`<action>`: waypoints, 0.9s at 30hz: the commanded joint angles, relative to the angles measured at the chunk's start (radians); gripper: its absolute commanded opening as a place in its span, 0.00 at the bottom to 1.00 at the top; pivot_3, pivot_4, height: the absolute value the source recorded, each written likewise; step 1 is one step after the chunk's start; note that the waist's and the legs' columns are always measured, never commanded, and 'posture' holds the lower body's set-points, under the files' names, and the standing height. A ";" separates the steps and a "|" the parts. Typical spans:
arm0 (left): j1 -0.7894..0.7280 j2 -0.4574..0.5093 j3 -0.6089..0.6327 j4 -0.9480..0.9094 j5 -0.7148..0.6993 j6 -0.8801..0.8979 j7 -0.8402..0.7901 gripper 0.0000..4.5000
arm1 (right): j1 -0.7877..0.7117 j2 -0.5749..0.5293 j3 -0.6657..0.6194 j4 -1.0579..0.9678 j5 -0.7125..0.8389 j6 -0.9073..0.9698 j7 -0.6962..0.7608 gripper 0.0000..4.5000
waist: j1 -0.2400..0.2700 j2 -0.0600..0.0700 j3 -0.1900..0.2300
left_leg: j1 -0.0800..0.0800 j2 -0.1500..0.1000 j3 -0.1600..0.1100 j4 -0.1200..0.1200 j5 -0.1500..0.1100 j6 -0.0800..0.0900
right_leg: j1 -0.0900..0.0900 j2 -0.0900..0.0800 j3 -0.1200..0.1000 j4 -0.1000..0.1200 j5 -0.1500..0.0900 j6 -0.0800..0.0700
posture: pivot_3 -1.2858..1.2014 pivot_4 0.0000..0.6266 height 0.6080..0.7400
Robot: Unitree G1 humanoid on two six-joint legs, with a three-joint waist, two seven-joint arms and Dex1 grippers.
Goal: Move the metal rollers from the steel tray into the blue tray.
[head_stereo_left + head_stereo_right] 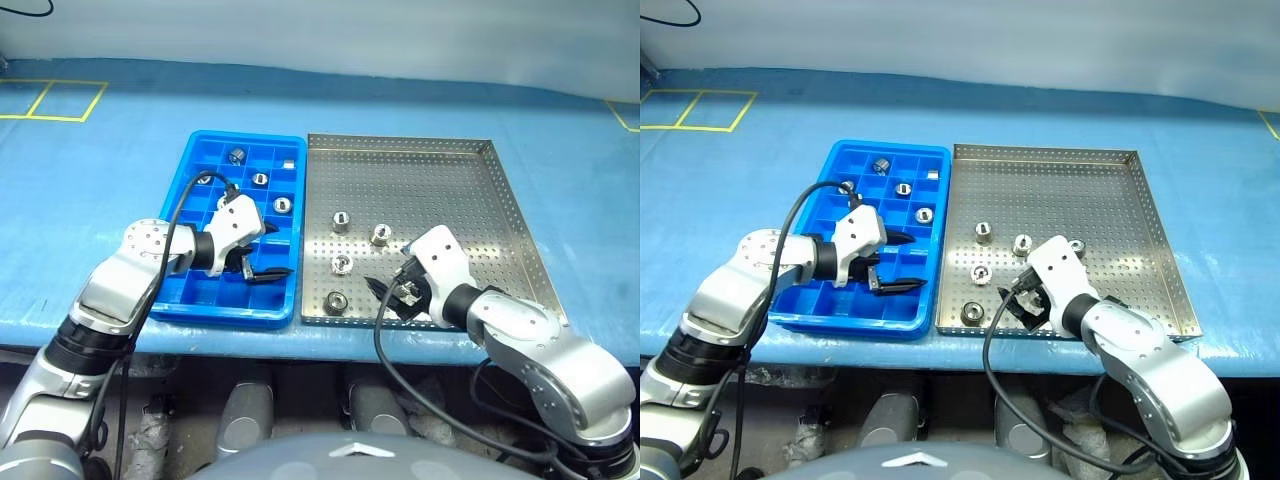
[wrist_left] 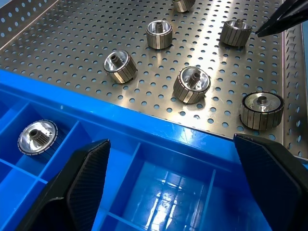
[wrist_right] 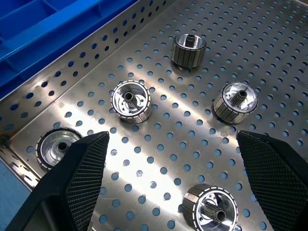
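Observation:
Several metal rollers [image 1: 341, 263] stand on the steel tray [image 1: 460, 190], mostly in its near left part. More rollers [image 1: 283, 206] sit in compartments of the blue tray [image 1: 215, 165], which lies just left of the steel tray. My left gripper [image 1: 272, 252] hangs open and empty over the blue tray's near right compartments. In the left wrist view its fingers [image 2: 79, 185] frame an empty compartment. My right gripper [image 3: 172, 137] is open and empty, low over the steel tray's near edge, with rollers [image 3: 131, 100] just ahead of it.
Both trays lie side by side on a blue table surface [image 1: 100, 200], close to its near edge. Yellow tape lines [image 1: 60, 100] mark the far left. The far half of the steel tray is bare perforated floor.

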 commanded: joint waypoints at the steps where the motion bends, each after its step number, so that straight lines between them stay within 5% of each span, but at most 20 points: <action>1: -0.010 0.000 0.009 -0.031 0.003 -0.015 0.000 1.00 | 0.000 -0.002 -0.008 -0.022 -0.008 -0.019 -0.003 1.00 | 0.000 0.000 0.000 | 0.000 0.000 0.000 0.000 0.000 0.000 | 0.000 0.000 0.000 0.000 0.000 0.000 | 0.53 0.24 1.00; 15: -0.046 -0.004 0.002 -0.010 0.013 -0.023 -0.005 1.00 | -0.002 0.009 -0.001 -0.026 -0.013 -0.013 -0.008 1.00 | 0.000 0.000 0.000 | 0.000 0.000 0.000 0.000 0.000 0.000 | 0.000 0.000 0.000 0.000 0.000 0.000 | 0.53 0.24 1.00; 27: -0.421 -0.112 -0.141 0.311 0.094 -0.088 -0.139 1.00 | -0.014 0.035 0.025 -0.018 -0.026 -0.024 -0.031 1.00 | -0.002 0.000 0.000 | 0.000 -0.001 0.000 0.002 0.000 0.000 | 0.001 0.000 0.000 0.001 0.001 0.001 | 0.52 0.24 1.00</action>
